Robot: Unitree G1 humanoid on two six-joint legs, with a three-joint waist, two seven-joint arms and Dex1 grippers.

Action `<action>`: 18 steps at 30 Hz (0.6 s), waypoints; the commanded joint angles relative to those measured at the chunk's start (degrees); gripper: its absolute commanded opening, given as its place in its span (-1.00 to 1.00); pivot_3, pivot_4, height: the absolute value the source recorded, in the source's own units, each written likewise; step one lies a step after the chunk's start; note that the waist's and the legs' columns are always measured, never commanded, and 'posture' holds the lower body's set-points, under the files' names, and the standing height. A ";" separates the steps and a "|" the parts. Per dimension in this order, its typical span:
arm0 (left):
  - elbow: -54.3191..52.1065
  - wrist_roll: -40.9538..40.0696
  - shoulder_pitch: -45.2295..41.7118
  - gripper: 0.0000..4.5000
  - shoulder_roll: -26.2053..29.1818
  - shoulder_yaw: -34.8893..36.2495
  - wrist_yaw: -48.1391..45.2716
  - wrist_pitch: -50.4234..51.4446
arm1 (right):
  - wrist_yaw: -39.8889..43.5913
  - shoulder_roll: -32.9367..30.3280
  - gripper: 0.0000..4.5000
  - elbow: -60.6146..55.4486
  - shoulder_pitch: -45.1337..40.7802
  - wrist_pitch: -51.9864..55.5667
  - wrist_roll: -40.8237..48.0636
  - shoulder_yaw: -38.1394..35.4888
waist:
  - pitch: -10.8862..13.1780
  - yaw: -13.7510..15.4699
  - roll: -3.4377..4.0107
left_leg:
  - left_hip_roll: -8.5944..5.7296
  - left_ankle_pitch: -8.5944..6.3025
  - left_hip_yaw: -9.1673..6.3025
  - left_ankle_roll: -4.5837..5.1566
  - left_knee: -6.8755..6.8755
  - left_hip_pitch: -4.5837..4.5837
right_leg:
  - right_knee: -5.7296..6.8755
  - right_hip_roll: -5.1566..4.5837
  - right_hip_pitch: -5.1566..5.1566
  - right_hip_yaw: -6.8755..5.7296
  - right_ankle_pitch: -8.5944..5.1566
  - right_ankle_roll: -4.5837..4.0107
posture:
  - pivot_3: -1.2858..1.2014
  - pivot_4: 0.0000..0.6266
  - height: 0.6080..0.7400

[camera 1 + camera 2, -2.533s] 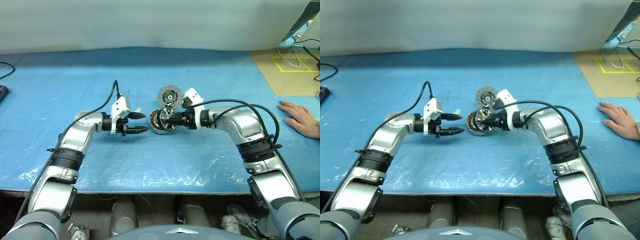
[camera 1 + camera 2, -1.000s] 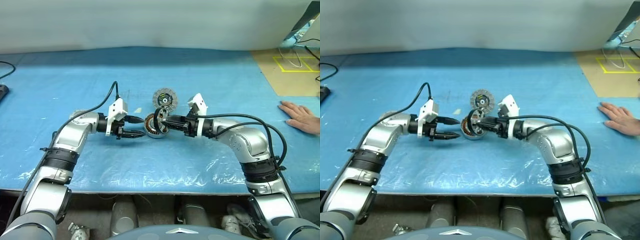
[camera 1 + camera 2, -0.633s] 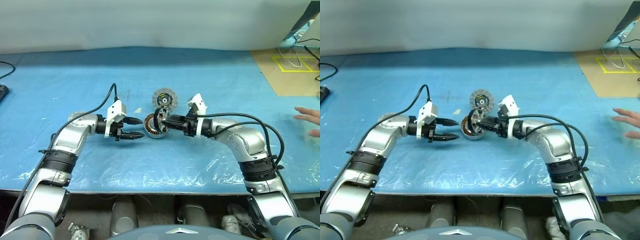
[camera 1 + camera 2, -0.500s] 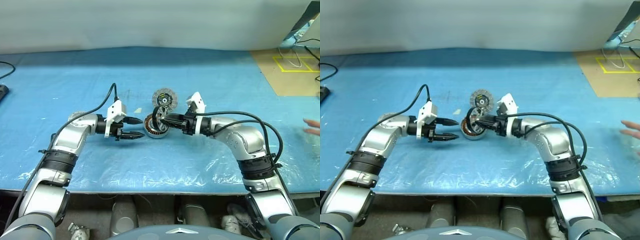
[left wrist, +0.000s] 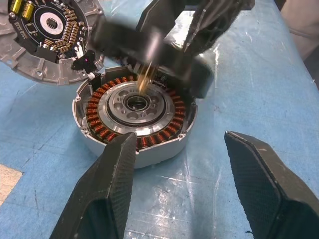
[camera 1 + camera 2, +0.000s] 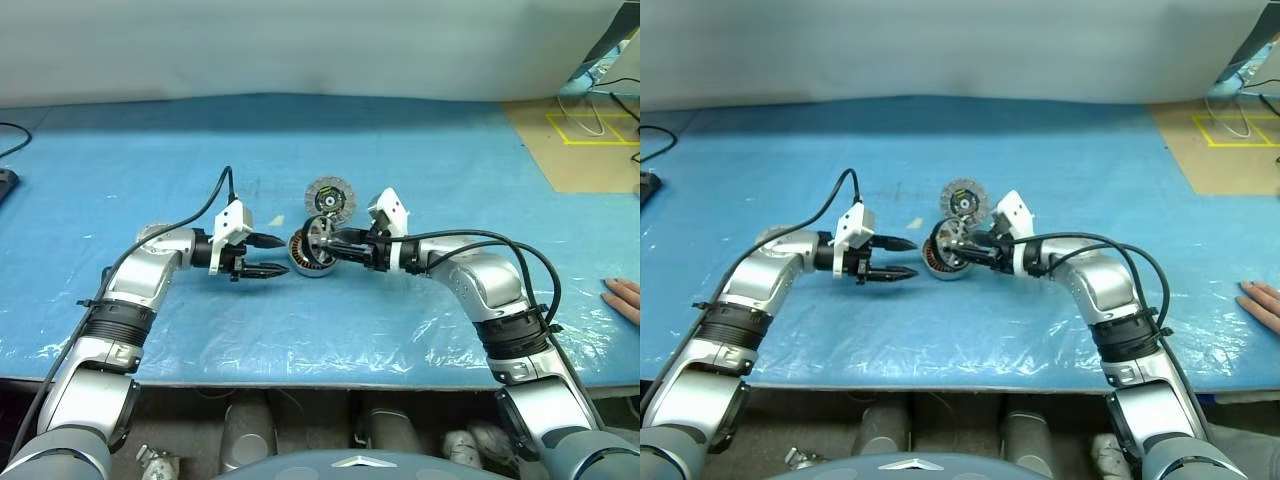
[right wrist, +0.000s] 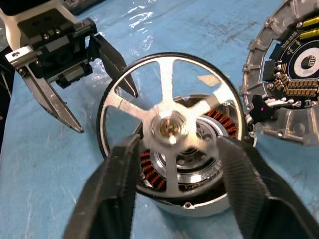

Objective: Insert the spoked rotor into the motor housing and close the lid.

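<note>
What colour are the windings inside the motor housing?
Copper-orange, ringed around the silver centre of the motor housing; the left wrist view shows them best.

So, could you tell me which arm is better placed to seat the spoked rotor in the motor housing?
The right gripper: the spoked rotor sits between its fingers, tilted over the motor housing. The left gripper waits open beside it.

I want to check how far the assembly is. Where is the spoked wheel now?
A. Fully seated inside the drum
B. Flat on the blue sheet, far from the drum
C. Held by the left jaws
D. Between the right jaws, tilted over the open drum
D: the spoked wheel stands tilted between the right gripper jaws, above the open drum whose copper windings show; the left gripper is empty beside it.
</note>
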 commanded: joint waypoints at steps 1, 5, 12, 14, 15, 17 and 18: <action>-0.73 -0.20 -0.49 0.32 0.83 0.81 0.06 -0.64 | 0.22 0.30 0.54 -1.19 -1.38 0.32 0.83 -1.00 | 0.00 0.00 0.00 | 0.00 0.00 0.00 0.00 0.00 0.00 | 0.00 0.00 0.00 0.00 0.00 0.00 | 0.03 -0.52 1.00; -1.35 -0.76 -0.16 0.32 1.38 1.01 -0.49 0.46 | 0.17 0.53 0.54 -1.59 -1.83 0.44 1.76 -2.69 | 0.00 -0.03 0.00 | 0.01 0.00 0.00 0.00 0.00 0.00 | 0.00 0.00 0.00 0.00 0.00 0.00 | 0.03 -0.52 1.00; -0.83 -0.95 -0.21 0.32 2.52 1.27 -0.97 0.55 | -0.31 1.95 0.54 -4.38 -2.89 1.99 4.17 -4.28 | 0.00 -0.05 0.00 | 0.01 0.00 0.00 0.00 0.00 0.00 | 0.00 0.01 0.00 0.00 0.00 0.00 | 0.03 -0.52 1.00; -0.53 -0.79 -0.27 0.32 2.92 1.26 -1.11 0.43 | -0.76 2.20 0.54 -4.24 -3.70 1.62 2.83 -2.85 | 0.00 -0.07 0.00 | 0.02 0.00 0.00 0.00 0.00 0.01 | 0.01 0.01 0.00 0.00 0.00 0.00 | 0.03 -0.52 1.00; -0.38 -0.66 -0.28 0.32 3.06 1.22 -1.15 0.32 | -1.16 2.43 0.54 -3.76 -4.14 1.33 1.99 -2.09 | 0.00 -0.07 0.00 | 0.01 0.00 0.00 0.00 0.00 0.01 | 0.02 0.01 0.00 0.00 0.00 0.00 | 0.03 -0.52 1.00; -0.09 -0.40 -0.23 0.32 3.23 1.09 -1.20 -0.03 | -1.50 2.42 0.54 -2.40 -4.98 -0.20 -0.53 0.07 | 0.00 -0.07 0.00 | 0.01 0.00 0.00 0.00 0.02 0.01 | 0.02 0.01 0.00 0.00 0.00 0.00 | 0.03 -0.52 1.00; 0.18 -0.15 -0.24 0.32 3.20 0.93 -1.11 -0.42 | -1.51 2.28 0.54 -0.82 -5.67 -1.22 -2.44 1.73 | 0.00 -0.06 0.00 | 0.01 0.00 0.00 0.00 0.02 0.02 | 0.03 0.01 0.00 0.00 0.00 0.00 | 0.03 -0.52 1.00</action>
